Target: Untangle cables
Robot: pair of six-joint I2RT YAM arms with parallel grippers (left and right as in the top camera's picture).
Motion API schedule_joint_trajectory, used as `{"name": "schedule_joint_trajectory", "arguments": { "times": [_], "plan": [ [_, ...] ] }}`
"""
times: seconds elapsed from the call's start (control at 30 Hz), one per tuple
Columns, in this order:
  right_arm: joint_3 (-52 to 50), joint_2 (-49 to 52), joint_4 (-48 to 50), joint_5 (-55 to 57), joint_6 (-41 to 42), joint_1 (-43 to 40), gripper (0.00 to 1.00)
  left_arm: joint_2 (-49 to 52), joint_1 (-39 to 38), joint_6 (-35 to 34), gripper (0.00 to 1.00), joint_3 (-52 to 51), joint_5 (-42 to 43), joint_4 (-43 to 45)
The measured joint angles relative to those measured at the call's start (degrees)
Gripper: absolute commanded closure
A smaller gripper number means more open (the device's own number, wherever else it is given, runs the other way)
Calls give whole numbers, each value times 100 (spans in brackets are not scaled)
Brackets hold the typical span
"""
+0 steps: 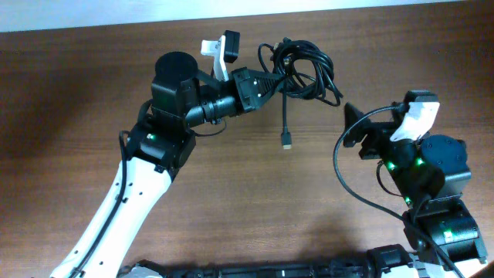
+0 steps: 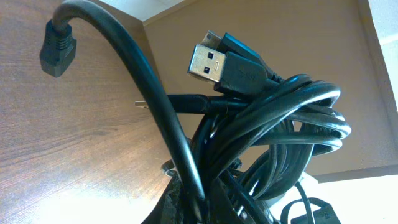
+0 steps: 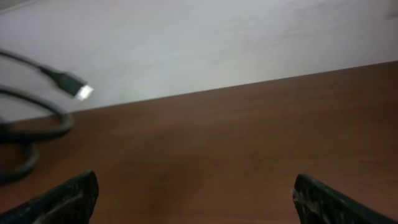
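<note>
Barely begun: the cables point(image 1: 309, 66) are one knotted bundle clamped in the left jaws above the far tabletop point(image 1: 93, 77), one plug point(image 1: 287, 142) dangling, while the right jaws gape wide and empty.

Even bright light; right wrist view blurred.

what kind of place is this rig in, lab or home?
Probably a robotics lab bench: two robot arms at a wood-grain table, a plain white surface beyond its edge, and a bundle of black cables held in the left gripper.
</note>
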Motion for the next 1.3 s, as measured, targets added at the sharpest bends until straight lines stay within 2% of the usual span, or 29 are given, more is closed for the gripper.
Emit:
{"name": "schedule_joint_trajectory", "arguments": {
  "times": [0.3,0.43,0.67,0.93,1.13,1.3],
  "plan": [
    [2,0,702,-2267,-155,0,1,0,0,-660,100,0,2,-2],
    [2,0,1003,-2575,-219,0,1,0,0,-765,100,0,0,-216],
    [2,205,1115,-1309,-223,0,1,0,-164,-782,100,0,146,-234],
    [0,501,1325,-949,-245,2,1,0,-302,-769,100,0,168,-249],
    [-7,531,2035,-713,-278,2,1,0,-302,-763,100,2,186,-363],
    [-7,531,1873,125,-275,15,1,0,-313,-761,100,2,262,-372]
  ]
}}
